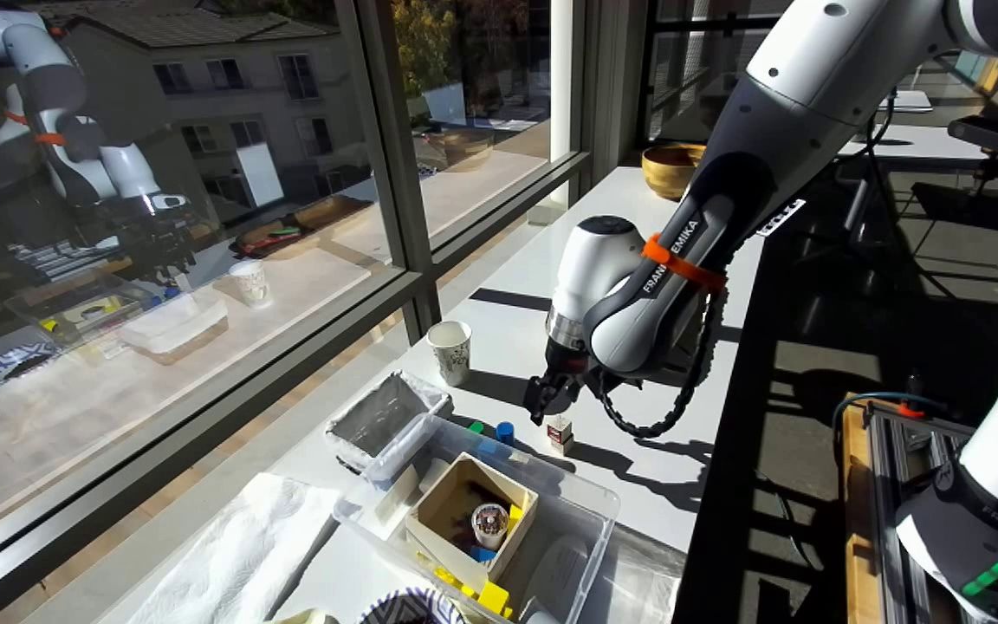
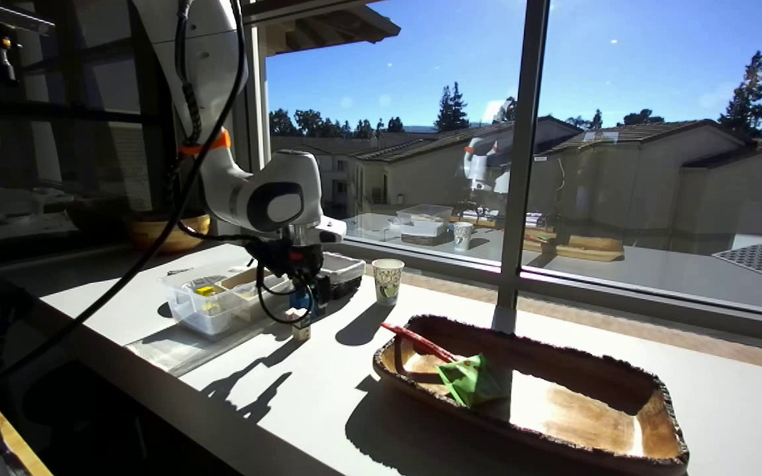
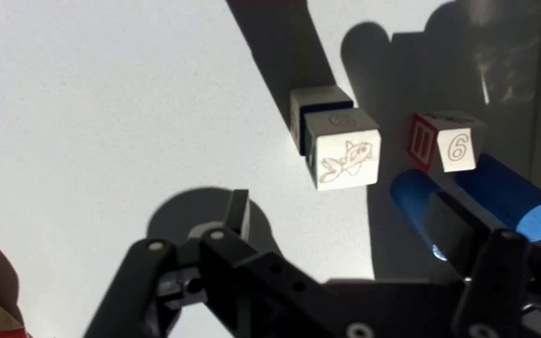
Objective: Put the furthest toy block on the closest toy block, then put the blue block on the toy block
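Observation:
Two pale toy blocks stand stacked on the table. The upper block [image 3: 348, 159] has a fish drawing, and the lower block [image 3: 320, 96] shows partly behind it. The stack shows in both exterior views [image 1: 560, 436] [image 2: 300, 325]. Another toy block [image 3: 456, 148], with a 6 and a red face, is to the right in the wrist view. Two blue cylinders lie beside it: a near blue block [image 3: 409, 192], partly hidden by a finger, and a darker one [image 3: 505, 197]. A blue block also shows in an exterior view [image 1: 505, 432]. My gripper [image 3: 345, 218] is open and empty above the table, close to the stack.
A clear bin [image 1: 599, 511] holding a wooden box [image 1: 430, 524] stands near the blocks. A lined basket [image 1: 347, 433] and paper cup [image 1: 450, 351] are by the window. A wooden tray [image 2: 573, 396] and wooden bowl [image 1: 668, 172] are also on the table.

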You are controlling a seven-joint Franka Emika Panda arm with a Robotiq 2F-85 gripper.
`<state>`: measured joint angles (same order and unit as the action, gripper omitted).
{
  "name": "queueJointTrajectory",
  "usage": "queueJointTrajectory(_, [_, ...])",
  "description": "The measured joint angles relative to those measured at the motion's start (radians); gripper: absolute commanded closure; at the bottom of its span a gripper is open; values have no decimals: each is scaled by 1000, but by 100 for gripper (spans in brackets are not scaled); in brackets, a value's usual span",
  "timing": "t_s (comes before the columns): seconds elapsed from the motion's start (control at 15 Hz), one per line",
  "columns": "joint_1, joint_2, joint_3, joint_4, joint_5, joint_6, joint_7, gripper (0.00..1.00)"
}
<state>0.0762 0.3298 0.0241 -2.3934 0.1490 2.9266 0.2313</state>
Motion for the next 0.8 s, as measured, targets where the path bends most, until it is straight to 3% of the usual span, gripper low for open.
queueJointTrajectory(0.8, [27,-110,44,1,2,-80,4,0])
